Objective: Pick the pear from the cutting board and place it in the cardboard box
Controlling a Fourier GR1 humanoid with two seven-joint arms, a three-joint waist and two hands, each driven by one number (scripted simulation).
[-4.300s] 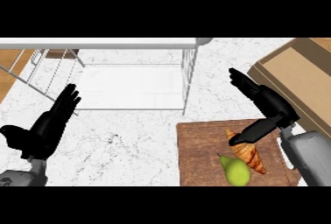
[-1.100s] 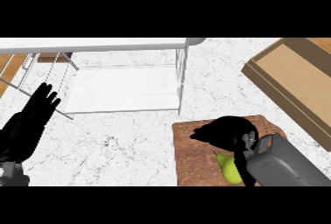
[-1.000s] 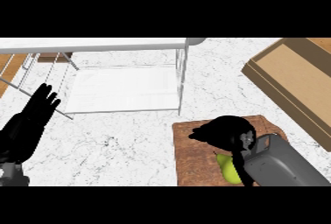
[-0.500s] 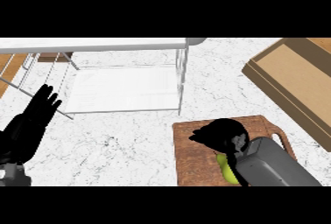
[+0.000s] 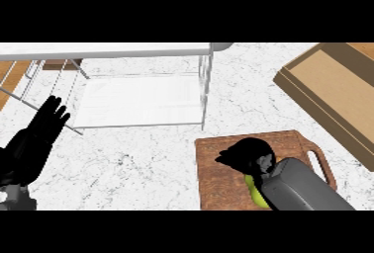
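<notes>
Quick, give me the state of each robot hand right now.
Left robot hand: open, fingers straight, holding nothing.
Right robot hand: curled over the pear on the cutting board.

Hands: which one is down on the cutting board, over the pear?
The right hand, curled over the green pear on the cutting board. The left hand rests open at left.

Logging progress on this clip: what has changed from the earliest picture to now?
The right hand came down from open above the cutting board and now curls over the pear, hiding the pastry beside it. The left hand stays open at the left edge. Cardboard box and wire rack unchanged.
</notes>
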